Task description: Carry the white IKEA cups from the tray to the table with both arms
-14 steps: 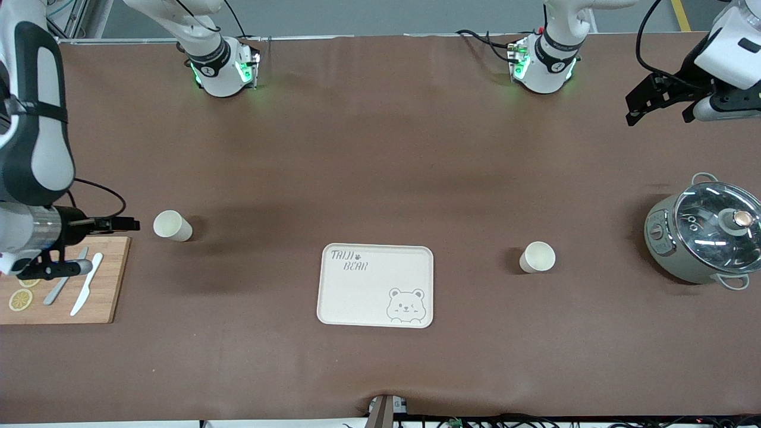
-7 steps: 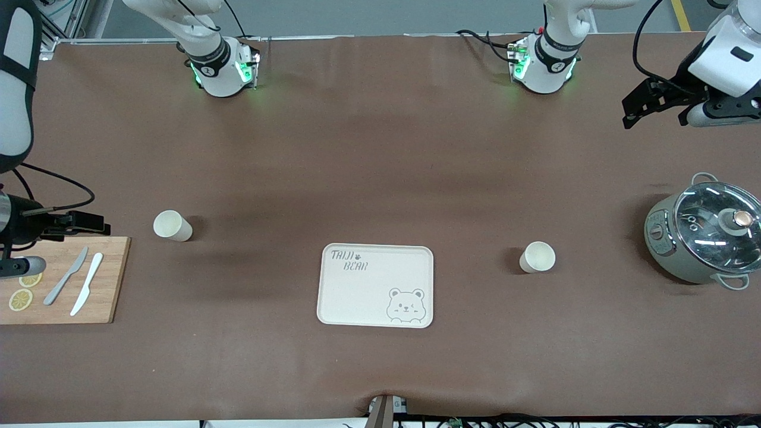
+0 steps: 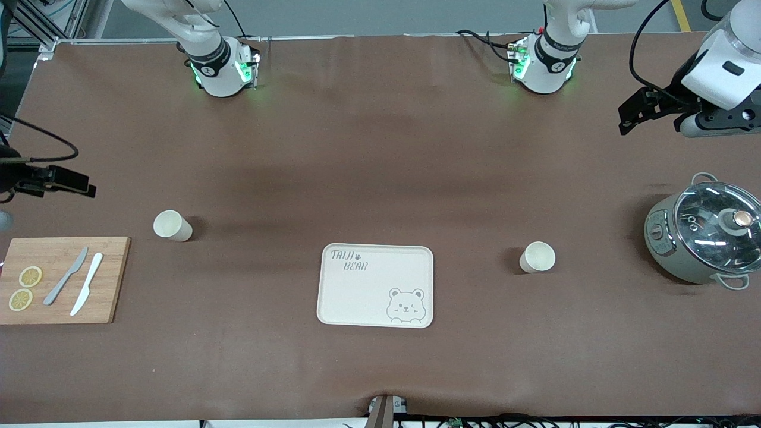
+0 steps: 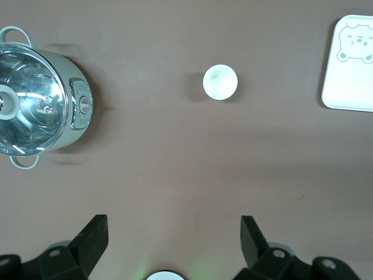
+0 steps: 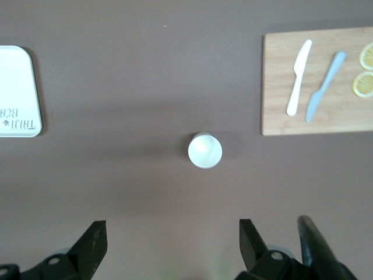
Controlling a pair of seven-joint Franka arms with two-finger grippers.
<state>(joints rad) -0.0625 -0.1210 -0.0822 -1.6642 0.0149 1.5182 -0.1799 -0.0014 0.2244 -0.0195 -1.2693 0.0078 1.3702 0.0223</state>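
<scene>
Two white IKEA cups stand upright on the brown table. One cup (image 3: pixel 172 225) is toward the right arm's end, beside the cutting board; the other cup (image 3: pixel 537 257) is toward the left arm's end, between the tray and the pot. My right gripper (image 3: pixel 88 185) is open and empty, high over the table edge above the board's end. The right wrist view shows its cup (image 5: pixel 205 150) ahead of the open gripper (image 5: pixel 173 233). My left gripper (image 3: pixel 624 120) is open and empty, high over the table above the pot's end. The left wrist view shows its cup (image 4: pixel 220 81) ahead of the open gripper (image 4: pixel 173 233).
A cream bear tray (image 3: pixel 374 297) lies mid-table between the cups, nearer the front camera. A wooden cutting board (image 3: pixel 65 279) with two knives and lemon slices lies at the right arm's end. A grey-green pot (image 3: pixel 704 238) with a glass lid stands at the left arm's end.
My right gripper has moved off the cutting board toward the robots' side, and the big arm link has left the view. My left gripper has shifted slightly. The cups have not moved.
</scene>
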